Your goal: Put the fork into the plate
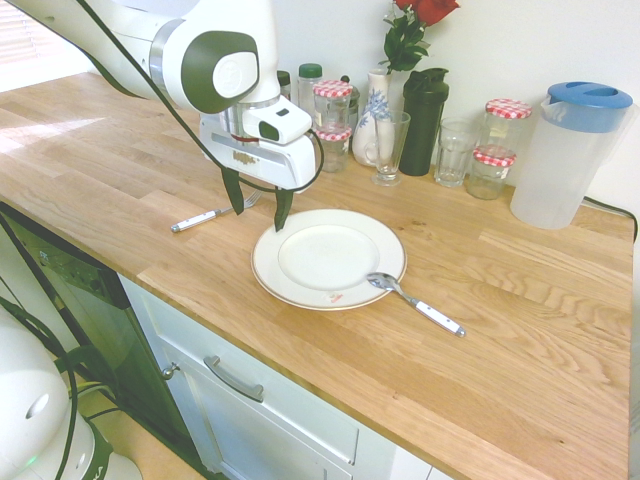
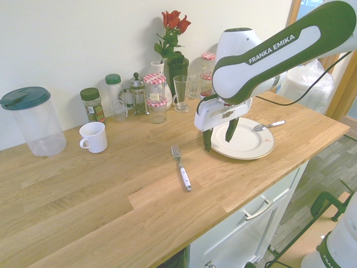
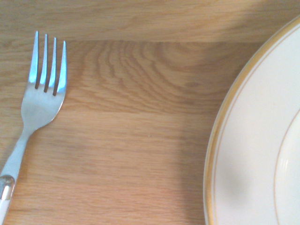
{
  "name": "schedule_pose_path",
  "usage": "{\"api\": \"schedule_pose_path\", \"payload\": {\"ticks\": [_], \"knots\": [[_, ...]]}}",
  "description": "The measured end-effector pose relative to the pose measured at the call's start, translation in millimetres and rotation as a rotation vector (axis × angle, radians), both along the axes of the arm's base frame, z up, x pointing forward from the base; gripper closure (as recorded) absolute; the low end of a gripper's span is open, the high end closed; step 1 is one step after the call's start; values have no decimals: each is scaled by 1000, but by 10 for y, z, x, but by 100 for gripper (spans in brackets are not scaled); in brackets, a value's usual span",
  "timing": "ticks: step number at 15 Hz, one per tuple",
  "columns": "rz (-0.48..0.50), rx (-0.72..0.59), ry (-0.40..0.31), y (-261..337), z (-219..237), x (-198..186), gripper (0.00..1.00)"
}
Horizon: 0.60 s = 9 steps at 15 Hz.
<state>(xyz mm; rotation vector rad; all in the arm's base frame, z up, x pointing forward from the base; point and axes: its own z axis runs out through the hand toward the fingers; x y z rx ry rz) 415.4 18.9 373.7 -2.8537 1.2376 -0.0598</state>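
The jaws [image 2: 219, 139] are hanging released and empty, pointing straight down over the edge of the plate [image 2: 252, 152] on the side facing the fork [image 2: 181, 165]. The fork is lying flat on the table [image 2: 111, 190] well clear of the plate, on the side away from the spoon [image 2: 269, 125] (the only 1 of the 2 utensils touching the rim). Its long axis is running roughly along the plate's near edge, not pointing at it, so the 2 fingers are needing a sideways shift away from the plate.
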Motion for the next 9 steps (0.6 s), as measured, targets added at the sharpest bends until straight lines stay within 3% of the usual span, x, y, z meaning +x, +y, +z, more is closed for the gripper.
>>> {"api": "schedule_pose_path", "payload": {"ticks": [4,9], "knots": [[-9,17,-2,21,23,19,0],[-3,70,52,461,154,-41,0]]}}
